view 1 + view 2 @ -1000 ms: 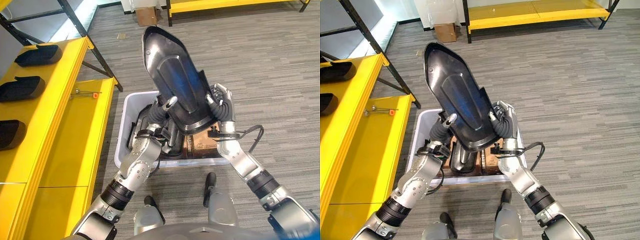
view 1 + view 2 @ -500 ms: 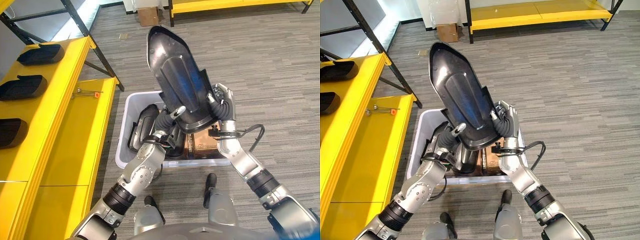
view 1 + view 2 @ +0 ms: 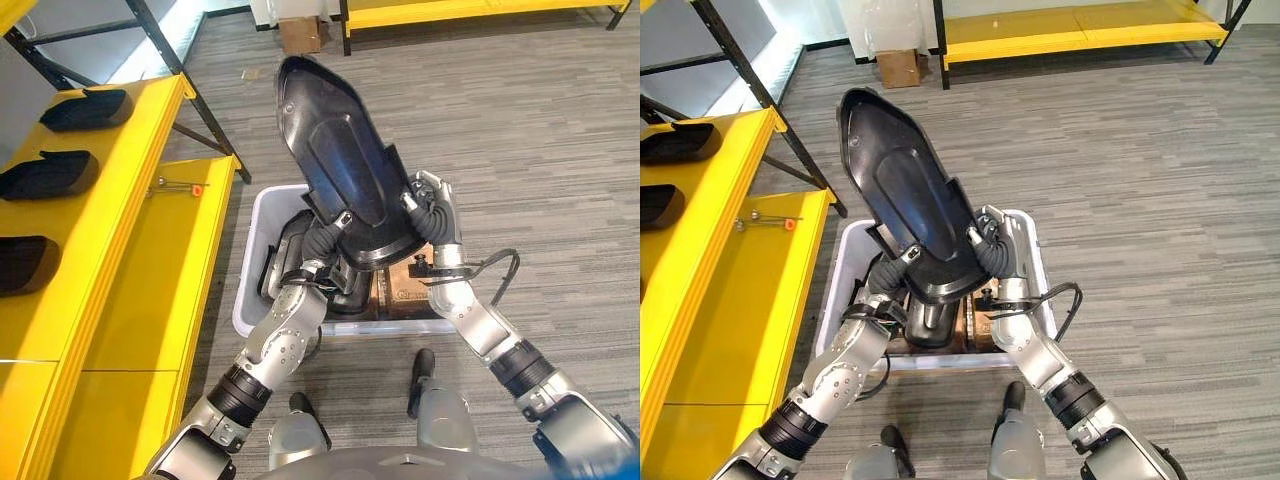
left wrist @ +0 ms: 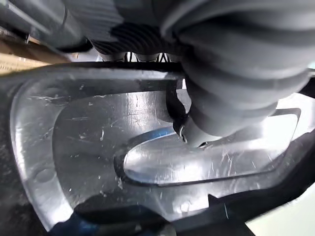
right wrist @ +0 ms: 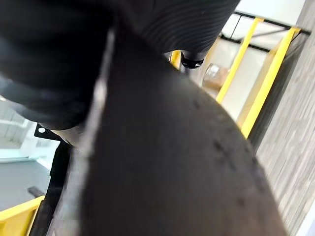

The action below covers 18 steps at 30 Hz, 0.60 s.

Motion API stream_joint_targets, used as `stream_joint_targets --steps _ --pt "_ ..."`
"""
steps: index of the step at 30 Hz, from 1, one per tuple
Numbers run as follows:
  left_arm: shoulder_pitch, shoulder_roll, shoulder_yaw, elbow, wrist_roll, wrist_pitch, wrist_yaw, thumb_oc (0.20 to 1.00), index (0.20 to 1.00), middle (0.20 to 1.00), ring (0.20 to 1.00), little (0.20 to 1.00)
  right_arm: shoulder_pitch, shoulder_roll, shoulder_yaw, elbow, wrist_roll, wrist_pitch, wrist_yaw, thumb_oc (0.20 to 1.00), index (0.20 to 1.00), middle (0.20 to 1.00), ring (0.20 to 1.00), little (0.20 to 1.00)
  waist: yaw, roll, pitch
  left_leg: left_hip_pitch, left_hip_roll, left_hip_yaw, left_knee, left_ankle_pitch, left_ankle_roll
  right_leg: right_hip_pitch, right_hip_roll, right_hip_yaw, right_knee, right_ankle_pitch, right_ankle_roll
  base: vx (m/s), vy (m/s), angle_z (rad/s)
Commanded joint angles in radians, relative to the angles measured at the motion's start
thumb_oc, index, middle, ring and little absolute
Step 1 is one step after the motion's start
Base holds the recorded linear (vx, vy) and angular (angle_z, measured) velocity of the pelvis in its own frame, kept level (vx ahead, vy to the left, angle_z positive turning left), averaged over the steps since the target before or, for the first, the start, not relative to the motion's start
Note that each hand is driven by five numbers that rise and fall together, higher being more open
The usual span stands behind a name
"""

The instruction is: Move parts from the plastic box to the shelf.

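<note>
Parts are being moved from the plastic box [image 3: 250,262] to the yellow shelf [image 3: 110,190], and the job is judged to be only partly done. One big black part [image 3: 340,180] is held up in the air above the plastic box, with its wide end low and its pointed end tipped away from the robot. It is gripped at the wide end from both sides. The left hand [image 3: 322,240] is seen under the near edge of the big black part, with its thumb curled onto the inner face, so it is grasping the part. The right hand [image 3: 430,205] is pressed on the other side of the same end, with its fingers wrapped round the rim, so it is grasping the part too. Three smaller black parts [image 3: 50,175] are already laid in a row on the top of the yellow shelf, well to the left of the plastic box. More dark parts [image 3: 290,255] and a brown carton [image 3: 400,285] are left inside the plastic box. So the lifted part is not yet put on the yellow shelf, and it must be carried to the left of the plastic box and set down. After that, the parts left in the plastic box are to be taken out as well.
</note>
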Motion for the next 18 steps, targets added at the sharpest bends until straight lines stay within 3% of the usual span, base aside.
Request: stream_joint_targets --steps 1,10,16,18 --pt "-0.011 -0.009 -0.054 -0.111 0.077 -0.089 -0.031 0.2 0.2 0.2 0.2 0.2 -0.115 0.069 0.011 -0.026 0.015 -0.075 0.068 0.2 0.2 0.2 0.2 0.2 0.018 -0.036 -0.024 -0.023 0.008 0.004 0.083 -0.039 0.021 0.145 0.028 0.008 -0.021 -0.168 0.022 0.01 0.03 0.0" --pt "0.004 0.002 0.02 -0.121 0.164 -0.146 0.037 0.2 0.2 0.2 0.2 0.2 -0.103 0.088 0.069 -0.021 0.065 -0.078 0.123 0.2 0.2 0.2 0.2 0.2 0.066 -0.04 -0.065 -0.021 -0.008 -0.041 0.056 -0.023 0.023 0.182 0.02 -0.032 -0.03 -0.176 0.023 -0.01 0.092 0.1" --pt "0.009 0.02 0.059 -0.145 0.205 -0.144 0.037 0.2 0.2 0.2 0.2 0.2 -0.099 0.106 0.079 -0.031 0.073 -0.058 0.128 0.2 0.2 0.2 0.2 0.2 0.098 -0.036 -0.081 -0.02 -0.033 -0.073 0.004 0.001 0.03 0.194 0.012 -0.065 -0.027 -0.177 0.037 -0.07 0.155 0.34" --pt "0.008 0.028 0.073 -0.151 0.22 -0.132 0.027 0.2 0.2 0.2 0.2 0.2 -0.097 0.12 0.089 -0.041 0.094 -0.02 0.124 0.2 0.2 0.2 0.2 0.2 0.127 -0.029 -0.096 -0.019 -0.061 -0.107 -0.048 0.02 0.043 0.207 -0.001 -0.091 -0.026 -0.18 0.057 -0.12 0.313 0.61"
